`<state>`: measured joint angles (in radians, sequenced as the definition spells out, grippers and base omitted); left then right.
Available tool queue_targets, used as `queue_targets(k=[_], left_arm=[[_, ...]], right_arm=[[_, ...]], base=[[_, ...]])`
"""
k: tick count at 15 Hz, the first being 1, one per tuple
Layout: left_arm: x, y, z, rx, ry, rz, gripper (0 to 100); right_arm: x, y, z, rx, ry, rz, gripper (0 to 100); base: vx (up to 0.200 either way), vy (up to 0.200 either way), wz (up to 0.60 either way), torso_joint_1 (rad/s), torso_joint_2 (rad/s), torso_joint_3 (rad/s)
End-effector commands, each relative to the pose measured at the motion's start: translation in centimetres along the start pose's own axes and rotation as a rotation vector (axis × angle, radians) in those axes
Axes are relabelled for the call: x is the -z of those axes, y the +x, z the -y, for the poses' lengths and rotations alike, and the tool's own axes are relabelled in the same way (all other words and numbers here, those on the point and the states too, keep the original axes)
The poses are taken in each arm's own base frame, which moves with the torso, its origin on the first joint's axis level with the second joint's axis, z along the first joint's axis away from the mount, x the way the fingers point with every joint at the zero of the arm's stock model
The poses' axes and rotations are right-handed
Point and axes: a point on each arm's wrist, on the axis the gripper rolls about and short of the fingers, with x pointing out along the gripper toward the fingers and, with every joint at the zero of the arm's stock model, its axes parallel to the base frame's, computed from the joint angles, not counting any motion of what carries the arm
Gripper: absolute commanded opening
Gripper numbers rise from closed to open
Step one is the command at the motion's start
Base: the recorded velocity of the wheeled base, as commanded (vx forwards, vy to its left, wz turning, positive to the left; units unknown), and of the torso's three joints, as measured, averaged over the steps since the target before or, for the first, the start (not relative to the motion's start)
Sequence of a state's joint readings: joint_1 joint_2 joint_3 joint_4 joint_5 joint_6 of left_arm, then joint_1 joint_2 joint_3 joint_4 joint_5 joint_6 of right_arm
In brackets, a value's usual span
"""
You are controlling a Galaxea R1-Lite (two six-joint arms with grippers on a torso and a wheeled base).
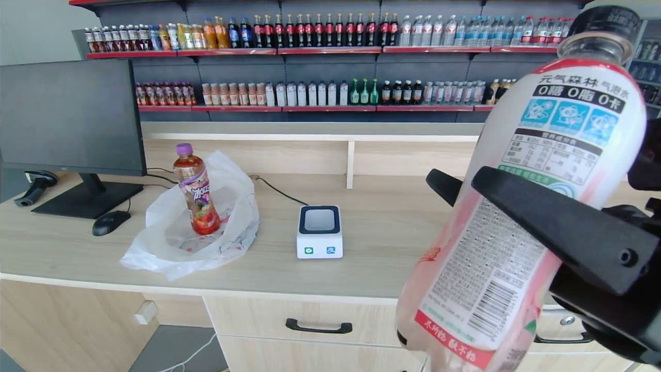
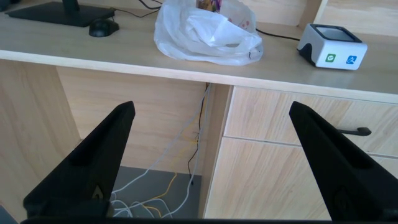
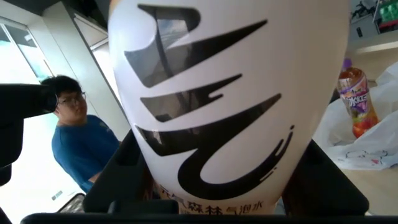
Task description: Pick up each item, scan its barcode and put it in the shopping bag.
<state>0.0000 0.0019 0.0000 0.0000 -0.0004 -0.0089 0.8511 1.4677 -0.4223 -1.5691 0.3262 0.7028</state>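
Your right jaws pinch the pink drink bottle [image 1: 485, 274] around its middle, raised and tilted, barcode facing the head camera, likely for turning onto the barcode scanner [image 1: 319, 231] at its 9 o'clock on the tabletop [image 1: 392, 227]. At the scanner's 9 o'clock the shopping bag [image 1: 170, 243] lies open around a standing purple-capped tea bottle [image 1: 197, 191], ready for more; your left jaws hang spread, empty.

Monitor [image 1: 67, 116], mouse [image 1: 110, 222], stocked shelves [image 1: 330, 50]

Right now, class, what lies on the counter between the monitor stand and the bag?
A black mouse lies there, as the head view shows.
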Motion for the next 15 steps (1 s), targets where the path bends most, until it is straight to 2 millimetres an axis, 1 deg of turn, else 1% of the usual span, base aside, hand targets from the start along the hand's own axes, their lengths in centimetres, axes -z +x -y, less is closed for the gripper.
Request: queue_targets(k=[1, 3, 6, 7, 8, 9, 10, 11, 12, 13, 14, 15], left_arm=[[0.0, 0.0, 0.0, 0.0, 0.0, 0.0, 100], [0.0, 0.0, 0.0, 0.0, 0.0, 0.0, 100], [0.0, 0.0, 0.0, 0.0, 0.0, 0.0, 100], [0.0, 0.0, 0.0, 0.0, 0.0, 0.0, 100], [0.0, 0.0, 0.0, 0.0, 0.0, 0.0, 100], [0.0, 0.0, 0.0, 0.0, 0.0, 0.0, 100], [0.0, 0.0, 0.0, 0.0, 0.0, 0.0, 100], [0.0, 0.0, 0.0, 0.0, 0.0, 0.0, 100], [0.0, 0.0, 0.0, 0.0, 0.0, 0.0, 100], [0.0, 0.0, 0.0, 0.0, 0.0, 0.0, 100], [0.0, 0.0, 0.0, 0.0, 0.0, 0.0, 100], [0.0, 0.0, 0.0, 0.0, 0.0, 0.002, 100]], right_arm=[[0.2, 0.0, 0.3, 0.01, -0.002, -0.009, 0], [0.7, -0.5, 0.5, 0.018, -0.053, -0.035, 0], [2.3, -1.6, 1.4, 0.066, -0.154, -0.11, 0], [2.6, -2.1, 2.0, 0.103, -0.177, -0.127, 0], [3.0, -3.2, 3.7, 0.197, -0.223, -0.158, 0], [3.2, -4.1, 4.7, 0.261, -0.263, -0.179, 0], [3.9, -6.3, 7.0, 0.394, -0.374, -0.262, 0], [4.0, -6.7, 7.9, 0.429, -0.411, -0.286, 0], [4.0, -6.6, 9.1, 0.454, -0.498, -0.313, 0], [3.9, -6.3, 9.4, 0.458, -0.521, -0.31, 0], [3.3, -5.1, 11.0, 0.565, -0.62, -0.259, 0], [2.9, -4.2, 11.7, 0.664, -0.689, -0.207, 0]], base=[[0.0, 0.0, 0.0, 0.0, 0.0, 0.0], [0.0, 0.0, 0.0, 0.0, 0.0, 0.0], [0.0, 0.0, 0.0, 0.0, 0.0, 0.0], [0.0, 0.0, 0.0, 0.0, 0.0, 0.0], [0.0, 0.0, 0.0, 0.0, 0.0, 0.0], [0.0, 0.0, 0.0, 0.0, 0.0, 0.0], [0.0, 0.0, 0.0, 0.0, 0.0, 0.0], [0.0, 0.0, 0.0, 0.0, 0.0, 0.0], [0.0, 0.0, 0.0, 0.0, 0.0, 0.0], [0.0, 0.0, 0.0, 0.0, 0.0, 0.0], [0.0, 0.0, 0.0, 0.0, 0.0, 0.0], [0.0, 0.0, 0.0, 0.0, 0.0, 0.0]])
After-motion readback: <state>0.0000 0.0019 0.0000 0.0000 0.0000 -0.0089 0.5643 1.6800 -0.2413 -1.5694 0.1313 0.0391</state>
